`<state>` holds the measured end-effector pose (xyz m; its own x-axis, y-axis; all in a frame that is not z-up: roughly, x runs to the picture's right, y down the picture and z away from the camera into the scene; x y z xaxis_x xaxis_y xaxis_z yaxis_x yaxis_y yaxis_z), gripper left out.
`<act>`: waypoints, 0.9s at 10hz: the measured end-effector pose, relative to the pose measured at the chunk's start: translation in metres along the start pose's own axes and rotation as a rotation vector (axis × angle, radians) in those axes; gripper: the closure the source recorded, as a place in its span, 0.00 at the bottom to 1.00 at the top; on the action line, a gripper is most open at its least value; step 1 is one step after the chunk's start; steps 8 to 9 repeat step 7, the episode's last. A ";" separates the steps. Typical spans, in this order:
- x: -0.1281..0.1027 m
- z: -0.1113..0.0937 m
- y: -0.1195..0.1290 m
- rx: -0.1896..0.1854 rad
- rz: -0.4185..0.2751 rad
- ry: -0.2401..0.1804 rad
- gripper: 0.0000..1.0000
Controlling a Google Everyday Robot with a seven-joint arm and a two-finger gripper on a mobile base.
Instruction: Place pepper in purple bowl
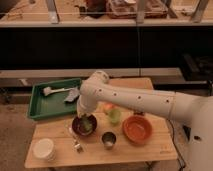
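The gripper (86,121) is right over the purple bowl (76,128), with the green pepper (88,125) at its tips.

From my remote seat this reads as a robotics lab staged as a kitchen. A small wooden table (125,150) stands on a bare floor, and everything is placed around it: a green tray (37,107) on its far left corner, an orange bowl (137,129), a metal cup (108,139) and a white bowl (43,148) on top. Behind the table runs a dark counter with cluttered shelving. The gripper (86,122) hangs over the purple bowl (77,127) at table centre.
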<state>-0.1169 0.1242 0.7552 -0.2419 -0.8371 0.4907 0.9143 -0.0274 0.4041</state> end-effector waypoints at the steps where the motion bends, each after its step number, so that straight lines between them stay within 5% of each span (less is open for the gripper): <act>1: 0.000 0.005 -0.001 -0.001 -0.016 -0.008 0.35; 3: 0.002 0.010 -0.004 -0.002 -0.039 -0.012 0.21; 9: 0.008 0.002 -0.008 0.010 -0.057 -0.010 0.20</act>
